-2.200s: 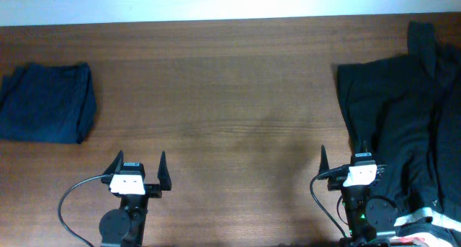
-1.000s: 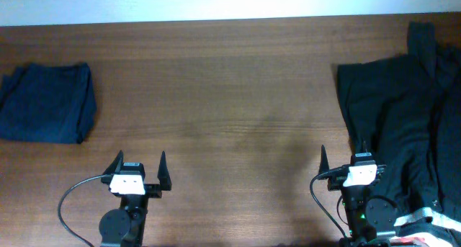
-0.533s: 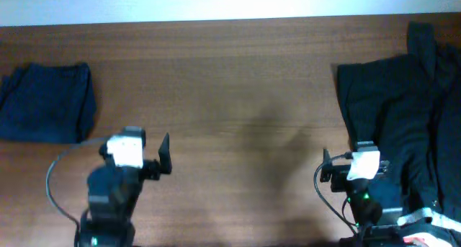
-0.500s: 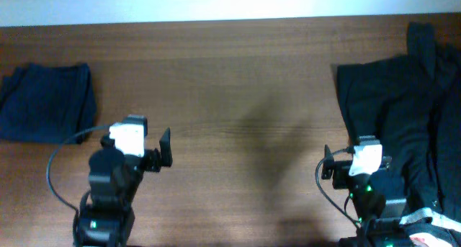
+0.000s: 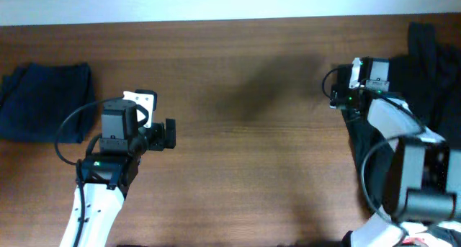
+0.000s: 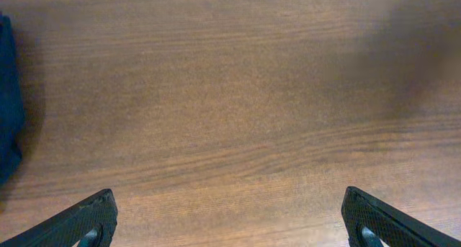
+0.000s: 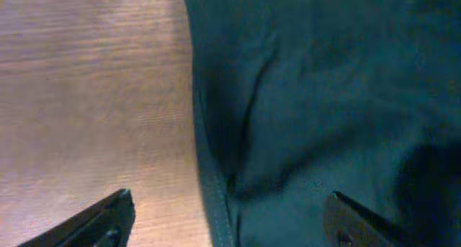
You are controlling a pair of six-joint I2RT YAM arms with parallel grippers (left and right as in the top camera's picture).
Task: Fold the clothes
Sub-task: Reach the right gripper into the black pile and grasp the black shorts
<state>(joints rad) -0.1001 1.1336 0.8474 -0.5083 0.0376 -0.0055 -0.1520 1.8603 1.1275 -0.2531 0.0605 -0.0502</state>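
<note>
Left fingers (image 6: 94, 214) spread wide and empty over the wooden surface (image 6: 230, 96). Right fingers (image 7: 112, 214) are released too, poised above the clothes (image 7: 324, 96), a black heap at the surface's right edge. The fabric looks limp, light and saggy, so I'd pinch the stitched hem (image 7: 209, 175) along its left border.

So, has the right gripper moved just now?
Yes. The right gripper travelled from the table's near edge toward its far edge, along the black clothes' left border.
</note>
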